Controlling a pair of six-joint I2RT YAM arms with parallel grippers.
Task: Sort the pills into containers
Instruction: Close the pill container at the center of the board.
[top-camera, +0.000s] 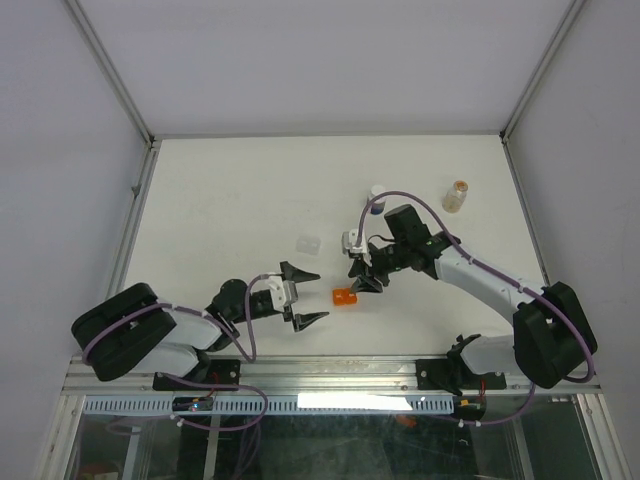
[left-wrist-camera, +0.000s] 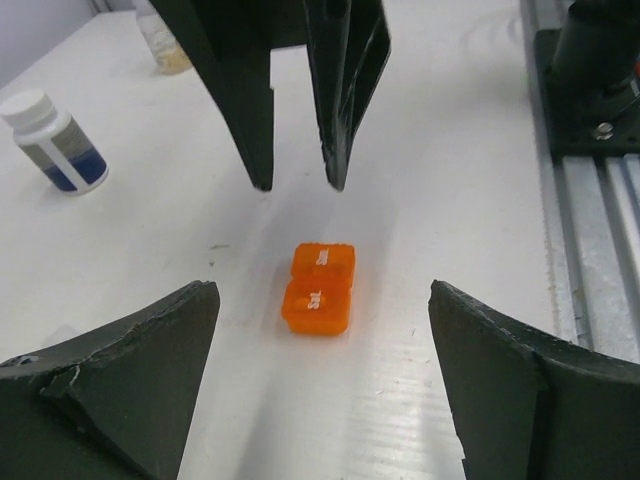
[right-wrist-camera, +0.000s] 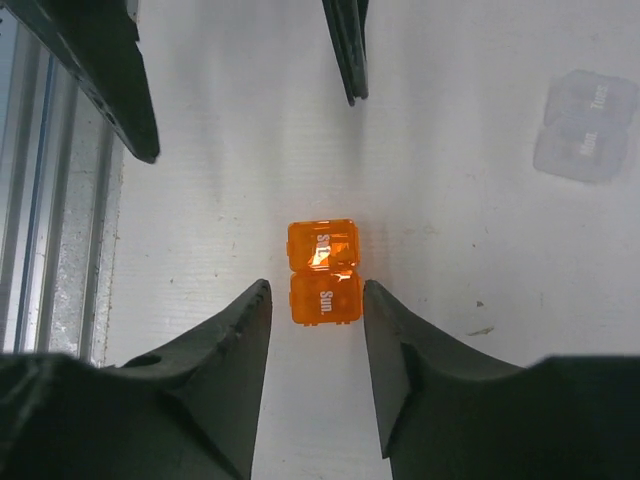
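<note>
Containers (top-camera: 345, 297) — two boxes (top-camera: 308, 244), two bottles (top-camera: 457, 196)

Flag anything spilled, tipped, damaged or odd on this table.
No spills: the orange two-cell pill box lies flat, lids apparently shut. One oddity: a finger of the left hand looks chipped and ragged along its edge.

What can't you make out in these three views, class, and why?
Orange pill box: contents, all views, tinted lids shut.
Vial: its top, left wrist view, cut by the frame edge.
White bottle: label, top view, too small.
Clear box: lettering, right wrist view, blurred.
</note>
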